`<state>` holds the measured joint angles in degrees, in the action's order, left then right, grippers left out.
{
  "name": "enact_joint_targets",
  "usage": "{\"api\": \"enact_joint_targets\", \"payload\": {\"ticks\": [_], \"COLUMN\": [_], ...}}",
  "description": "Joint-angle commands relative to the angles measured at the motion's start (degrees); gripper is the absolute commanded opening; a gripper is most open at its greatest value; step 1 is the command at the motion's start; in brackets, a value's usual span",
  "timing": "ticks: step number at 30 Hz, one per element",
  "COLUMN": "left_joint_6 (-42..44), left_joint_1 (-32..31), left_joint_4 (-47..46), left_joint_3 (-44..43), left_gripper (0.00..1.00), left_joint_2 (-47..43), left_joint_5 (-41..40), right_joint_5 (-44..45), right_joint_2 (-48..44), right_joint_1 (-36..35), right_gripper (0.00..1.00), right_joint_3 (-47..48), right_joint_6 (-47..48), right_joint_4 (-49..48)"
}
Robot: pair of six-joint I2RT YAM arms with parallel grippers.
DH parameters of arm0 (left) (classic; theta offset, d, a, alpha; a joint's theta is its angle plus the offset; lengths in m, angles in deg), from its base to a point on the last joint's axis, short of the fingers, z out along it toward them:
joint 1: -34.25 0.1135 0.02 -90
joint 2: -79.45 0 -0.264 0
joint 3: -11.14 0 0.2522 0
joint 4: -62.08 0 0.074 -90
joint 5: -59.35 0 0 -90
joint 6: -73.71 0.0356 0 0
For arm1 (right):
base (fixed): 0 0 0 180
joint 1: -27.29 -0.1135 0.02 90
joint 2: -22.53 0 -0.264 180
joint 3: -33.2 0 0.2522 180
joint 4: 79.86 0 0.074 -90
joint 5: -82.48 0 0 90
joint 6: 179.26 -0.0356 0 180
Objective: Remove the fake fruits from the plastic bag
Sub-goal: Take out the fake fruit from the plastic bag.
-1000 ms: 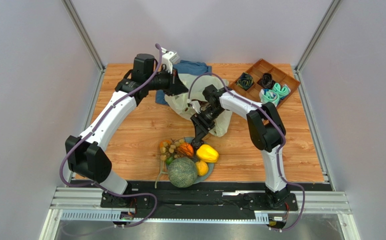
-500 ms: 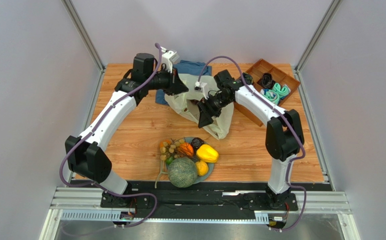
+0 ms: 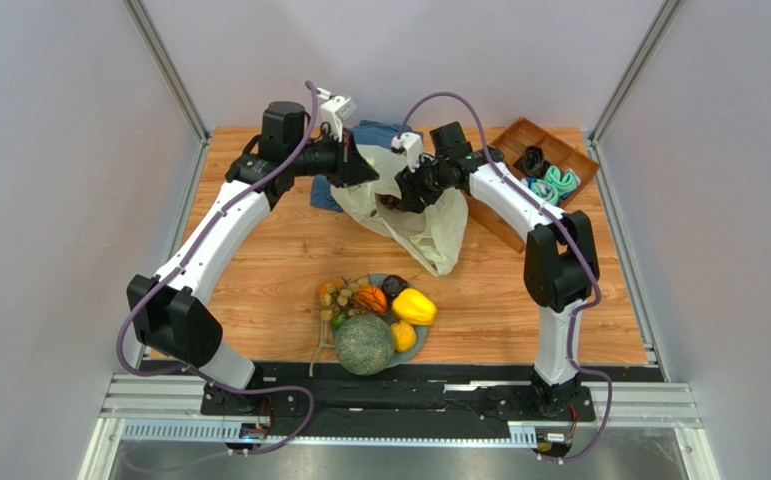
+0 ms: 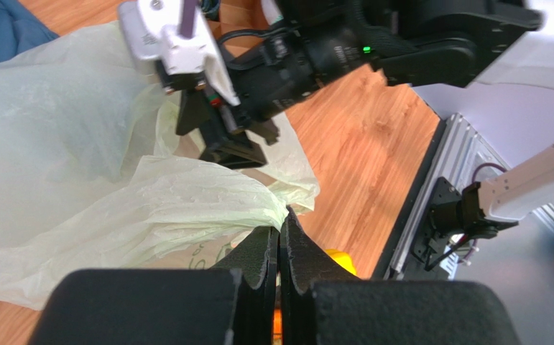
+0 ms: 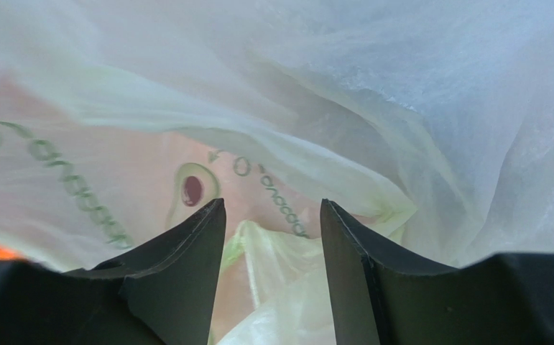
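The pale yellow-green plastic bag (image 3: 424, 228) lies on the table behind the plate. My left gripper (image 3: 364, 178) is shut on the bag's upper edge (image 4: 186, 208) and holds it up; its closed tips show in the left wrist view (image 4: 282, 215). My right gripper (image 3: 392, 200) is open at the bag's mouth, and its wrist view shows only bag film (image 5: 402, 93) around the empty fingers (image 5: 272, 205). The fake fruits sit on a plate (image 3: 422, 342) near the front: green melon (image 3: 364, 344), yellow piece (image 3: 414, 306), orange (image 3: 370, 298), dark round fruit, tan pieces (image 3: 337, 296).
A blue cloth (image 3: 387, 133) lies behind the bag. A wooden divided tray (image 3: 519, 128) at the back right holds rolled green and black socks (image 3: 559, 180). The right arm shows close in the left wrist view (image 4: 308, 57).
My right gripper has left the plate, where the dark round fruit now lies, and moved back up into the bag's mouth. My left gripper has kept its hold on the bag's edge.
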<state>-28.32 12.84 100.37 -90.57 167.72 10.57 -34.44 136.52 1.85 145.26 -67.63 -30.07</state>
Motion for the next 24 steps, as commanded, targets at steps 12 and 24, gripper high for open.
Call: {"api": "enact_joint_targets", "payload": {"ticks": [12, 24], "left_joint_6": [-2.39, 0.08], "left_joint_1": [-1.71, -2.41], "left_joint_4": [-3.71, -1.95], "left_joint_3": [-9.79, -9.88], "left_gripper": [0.0, 0.0], "left_joint_2": [0.85, 2.7], "left_joint_5": [7.57, 6.52], "right_joint_5": [12.06, 8.82], "right_joint_2": [16.77, 27.95], "right_joint_1": [1.7, 2.31], "right_gripper": [0.73, 0.54], "right_joint_3": [18.41, 30.11], "right_joint_6": [14.85, 22.41], "right_joint_4": [0.62, 10.99]}}
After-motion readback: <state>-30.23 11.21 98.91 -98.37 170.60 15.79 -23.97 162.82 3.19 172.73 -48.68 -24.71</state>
